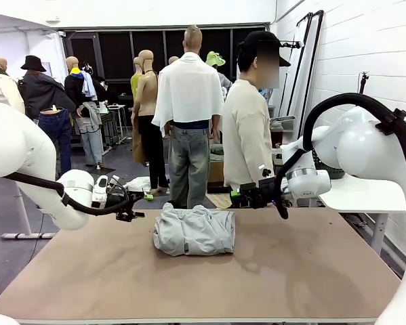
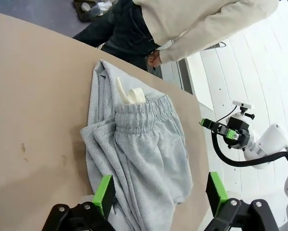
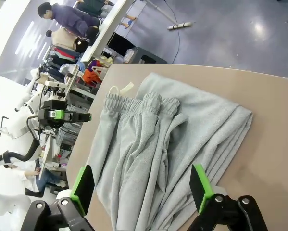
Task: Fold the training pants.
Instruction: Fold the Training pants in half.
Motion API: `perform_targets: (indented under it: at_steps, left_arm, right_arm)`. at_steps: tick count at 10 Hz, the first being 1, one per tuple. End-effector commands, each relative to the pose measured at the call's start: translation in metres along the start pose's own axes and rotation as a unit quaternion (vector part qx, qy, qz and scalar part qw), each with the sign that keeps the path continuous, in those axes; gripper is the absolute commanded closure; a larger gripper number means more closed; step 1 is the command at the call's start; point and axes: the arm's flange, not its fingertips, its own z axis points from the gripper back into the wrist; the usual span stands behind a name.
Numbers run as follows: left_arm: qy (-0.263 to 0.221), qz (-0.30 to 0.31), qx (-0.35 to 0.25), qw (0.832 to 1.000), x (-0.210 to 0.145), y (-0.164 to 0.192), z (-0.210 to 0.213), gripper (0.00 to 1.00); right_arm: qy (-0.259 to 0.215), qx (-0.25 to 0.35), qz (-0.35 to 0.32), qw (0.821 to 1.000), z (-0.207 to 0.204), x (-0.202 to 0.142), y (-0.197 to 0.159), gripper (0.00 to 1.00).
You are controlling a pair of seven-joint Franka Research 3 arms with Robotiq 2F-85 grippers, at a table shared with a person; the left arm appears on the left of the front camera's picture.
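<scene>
The training pants lie folded into a compact light grey bundle on the table, near its far edge at the middle. Their elastic waistband and a white drawstring face upward. My left gripper hovers open just left of the bundle, above the table. In the left wrist view its green pads stand wide over the pants. My right gripper hovers open just right of the bundle. In the right wrist view its fingers also spread wide above the pants. Neither gripper holds anything.
A person in a cream sweater stands at the table's far edge, just behind the pants, one hand near the rim. The brown tabletop is bare towards me and to both sides. A white table stands at the right.
</scene>
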Motion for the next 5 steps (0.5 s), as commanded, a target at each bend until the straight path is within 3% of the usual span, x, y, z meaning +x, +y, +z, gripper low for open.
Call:
perform_targets:
  at_steps: [1, 5]
  left_arm:
    - [-0.005, 0.011, -0.007, 1.000, 0.0031, 0.0077, 0.0026, 0.00]
    - [-0.005, 0.011, -0.007, 1.000, 0.0031, 0.0077, 0.0026, 0.00]
  right_arm:
    - [0.001, 0.001, -0.006, 1.000, -0.0013, -0.0002, -0.0019, 0.00]
    - [0.001, 0.001, -0.006, 1.000, -0.0013, -0.0002, -0.0019, 0.00]
